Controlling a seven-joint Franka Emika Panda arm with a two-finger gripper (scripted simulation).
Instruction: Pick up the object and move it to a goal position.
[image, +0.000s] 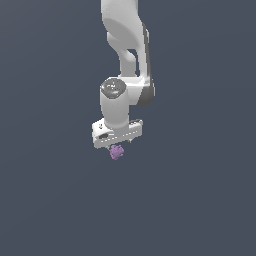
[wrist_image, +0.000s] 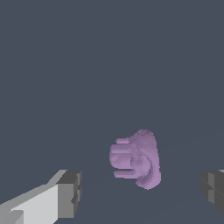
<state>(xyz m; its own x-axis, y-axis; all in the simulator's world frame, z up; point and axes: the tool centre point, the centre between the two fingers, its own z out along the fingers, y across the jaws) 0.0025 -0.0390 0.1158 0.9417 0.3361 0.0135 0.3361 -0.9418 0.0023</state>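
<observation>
Lilac, knobby object (image: 116, 152) just beneath the white gripper (image: 119, 144) in the exterior view, fingers hidden there. Between the spread grey fingertips (wrist_image: 70, 194) in the wrist view, touching neither.

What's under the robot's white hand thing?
A little lumpy purple object sits under the gripper, between its open jaws, touching neither. The exterior view shows its top and near side; its underside is hidden.
</observation>
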